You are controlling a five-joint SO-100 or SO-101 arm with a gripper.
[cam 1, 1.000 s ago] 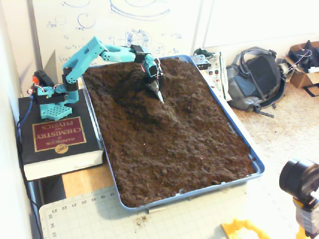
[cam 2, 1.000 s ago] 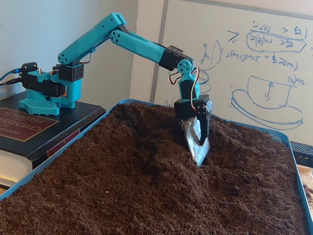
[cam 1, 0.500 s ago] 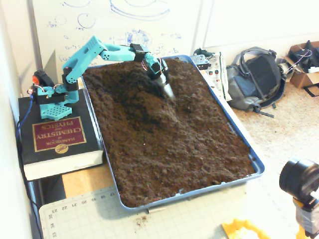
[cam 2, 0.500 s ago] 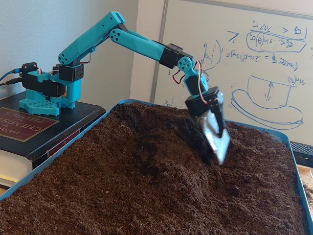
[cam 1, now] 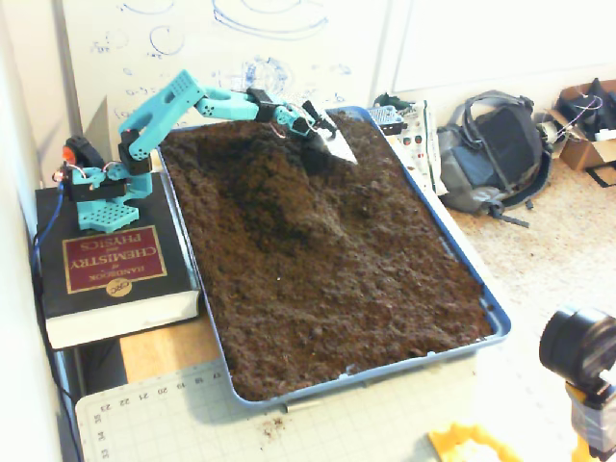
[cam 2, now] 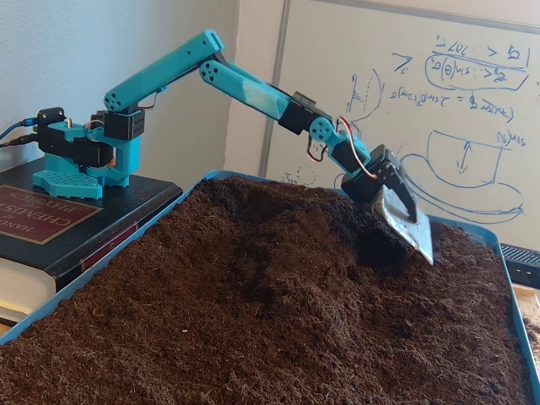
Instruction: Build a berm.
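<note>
The berm (cam 1: 289, 197) is a low hump of dark crumbly soil running down the middle of the far half of the blue tray (cam 1: 452, 255), from just under my gripper (cam 1: 337, 146) toward the tray's centre; in the low fixed view it shows as a raised ridge (cam 2: 278, 253) with a shadowed flank. Loose soil fills the tray nearly to its rim on every side. My gripper (cam 2: 409, 224) hangs tilted above the soil near the far end, carrying a flat grey scoop-like blade whose tip points down and away from my base. Whether the jaws are parted or closed on anything I cannot tell; the blade covers them, and it looks blurred in the top view. My base (cam 1: 96, 188) stands on a thick black book (cam 1: 111, 274) left of the tray. Beyond the tray's right edge a grey backpack (cam 1: 496, 149) lies on the floor, and a whiteboard (cam 2: 439, 101) with blue scribbles stands behind. A black camera (cam 1: 577, 351) is cut off at the lower right.
</note>
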